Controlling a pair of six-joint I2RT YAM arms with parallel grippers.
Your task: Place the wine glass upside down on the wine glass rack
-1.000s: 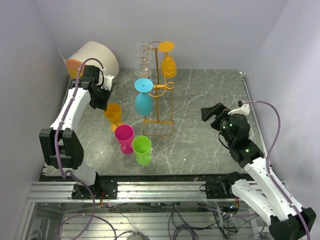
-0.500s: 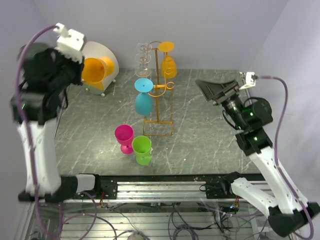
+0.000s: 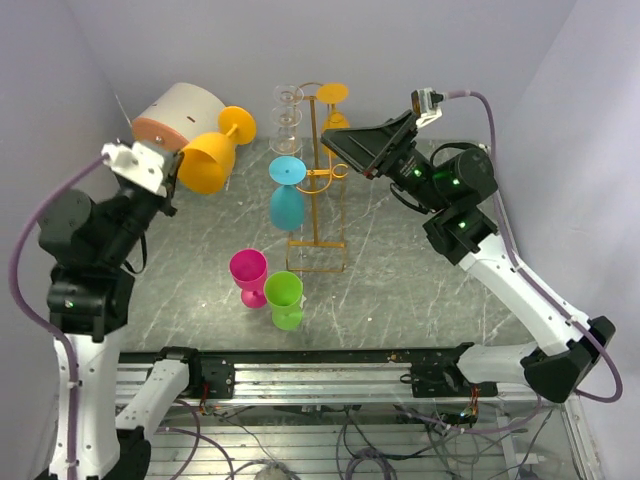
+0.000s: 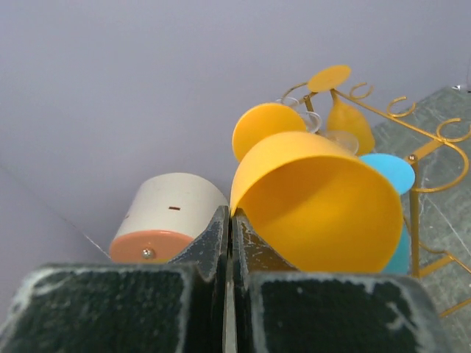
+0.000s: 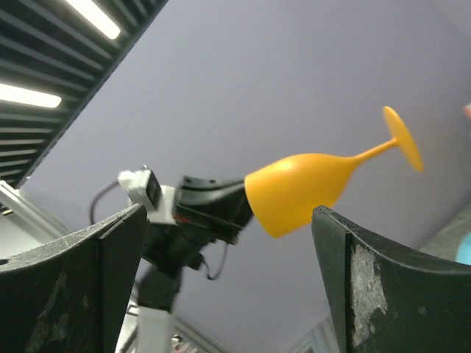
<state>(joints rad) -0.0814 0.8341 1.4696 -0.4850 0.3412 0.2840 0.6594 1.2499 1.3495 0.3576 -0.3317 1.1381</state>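
The right gripper [image 5: 228,220] is holding its fingers wide apart. Between them, the left gripper [image 5: 237,206] is gripping the orange wine glass [image 5: 302,187] by its rim, stem pointing up-right.

The top view looks down from above and behind the arm bases, far enough off to take in the whole bench [image 3: 390,290] and both arms. The left wrist view sits close behind the left pincer [image 4: 230,218], facing up and across past the orange wine glass [image 4: 316,198] to the rack [image 4: 414,213]. The right wrist view (tilted steeply upward, ceiling lights [image 5: 88,18] in frame) looks out between its own fingers [image 5: 73,294] at the same wine glass and the left arm [image 5: 165,250].
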